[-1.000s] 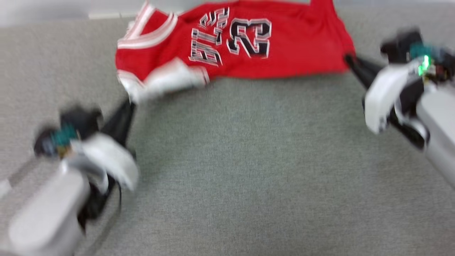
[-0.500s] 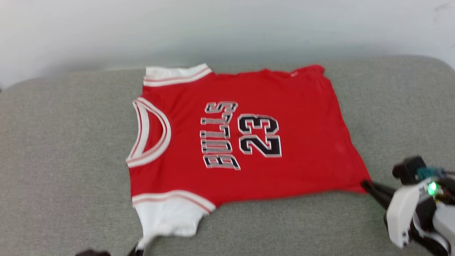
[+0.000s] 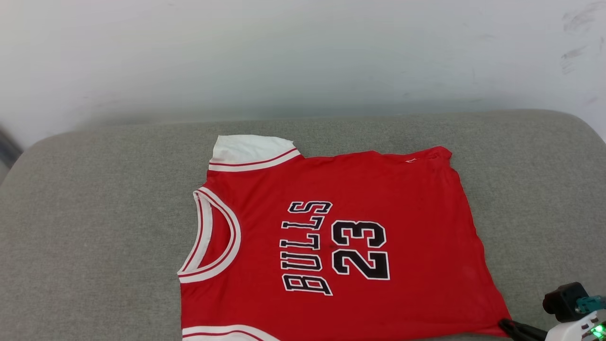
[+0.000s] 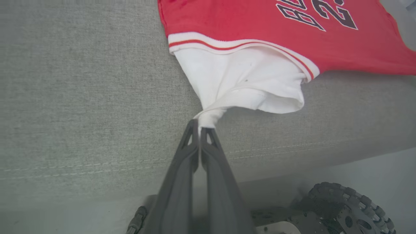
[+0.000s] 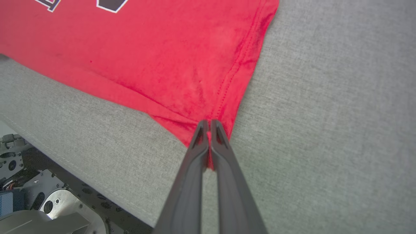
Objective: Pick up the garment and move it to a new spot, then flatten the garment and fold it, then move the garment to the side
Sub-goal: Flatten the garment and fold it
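The garment (image 3: 388, 199), a red jersey with white sleeves, striped trim and the number 23, lies spread on the grey cushion (image 3: 94, 227), neck to the left. In the left wrist view my left gripper (image 4: 199, 129) is shut on the tip of the near white sleeve (image 4: 240, 81), which is stretched toward it. My right gripper (image 5: 208, 123) is shut on the garment's near hem corner (image 5: 201, 94); its dark fingers (image 3: 516, 327) reach the corner at the head view's lower right. The garment's near edge is cut off by the frame bottom.
A pale wall (image 3: 303, 52) rises behind the cushion. The cushion's near edge and seam (image 4: 97, 164) lie just under the left gripper, with the robot's base and a wheel (image 4: 344, 208) below. Bare cushion (image 5: 341, 113) lies right of the garment.
The head camera has tilted up, so the garment sits lower in the picture and the wall shows. The garment went from stretched between the grippers to laid flat nearer the robot. Both grippers stay shut on it.
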`<state>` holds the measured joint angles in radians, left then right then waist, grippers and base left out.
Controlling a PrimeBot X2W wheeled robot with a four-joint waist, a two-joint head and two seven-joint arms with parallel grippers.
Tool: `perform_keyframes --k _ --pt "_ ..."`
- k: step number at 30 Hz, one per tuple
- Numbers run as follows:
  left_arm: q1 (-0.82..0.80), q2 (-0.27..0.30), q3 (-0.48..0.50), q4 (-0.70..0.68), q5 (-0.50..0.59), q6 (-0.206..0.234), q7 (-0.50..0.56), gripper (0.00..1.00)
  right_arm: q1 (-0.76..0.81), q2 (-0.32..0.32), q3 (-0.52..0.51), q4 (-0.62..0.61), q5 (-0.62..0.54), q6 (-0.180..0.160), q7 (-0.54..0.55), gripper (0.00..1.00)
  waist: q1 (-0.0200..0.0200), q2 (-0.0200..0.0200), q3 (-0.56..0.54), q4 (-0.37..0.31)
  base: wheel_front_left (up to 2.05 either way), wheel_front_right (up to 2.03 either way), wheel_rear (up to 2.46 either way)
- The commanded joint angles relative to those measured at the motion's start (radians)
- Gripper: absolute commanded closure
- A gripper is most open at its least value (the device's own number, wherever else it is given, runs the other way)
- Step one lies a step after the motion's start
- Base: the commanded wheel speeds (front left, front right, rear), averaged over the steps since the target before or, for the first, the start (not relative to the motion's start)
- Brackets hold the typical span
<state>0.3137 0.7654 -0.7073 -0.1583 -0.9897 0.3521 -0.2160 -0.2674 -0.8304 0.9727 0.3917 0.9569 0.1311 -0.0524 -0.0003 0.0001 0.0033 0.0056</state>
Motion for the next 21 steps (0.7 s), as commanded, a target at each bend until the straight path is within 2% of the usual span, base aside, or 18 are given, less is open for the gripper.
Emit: perform_keyframes --k 1,10,21 --pt "-0.003 0.005 0.005 -0.002 0.003 0.002 -0.007 1.0 0.021 -0.002 -0.01 -0.005 -0.006 -0.001 0.006 1.0 0.0003 -0.0001 0.003 -0.001 0.0 0.0 0.0" --pt "-0.185 0.029 0.032 -0.011 0.112 -0.02 -0.001 1.0 -0.001 0.037 -0.198 -0.096 -0.106 -0.001 0.081 1.0 0.0003 -0.0001 0.043 -0.008 0.0 0.0 0.0" --pt "-0.484 0.045 0.055 0.046 0.185 -0.095 0.099 1.0 -0.046 0.1 -0.37 -0.2 -0.212 -0.001 0.192 1.0 0.0003 -0.0001 0.142 -0.042 0.0 0.0 0.0"
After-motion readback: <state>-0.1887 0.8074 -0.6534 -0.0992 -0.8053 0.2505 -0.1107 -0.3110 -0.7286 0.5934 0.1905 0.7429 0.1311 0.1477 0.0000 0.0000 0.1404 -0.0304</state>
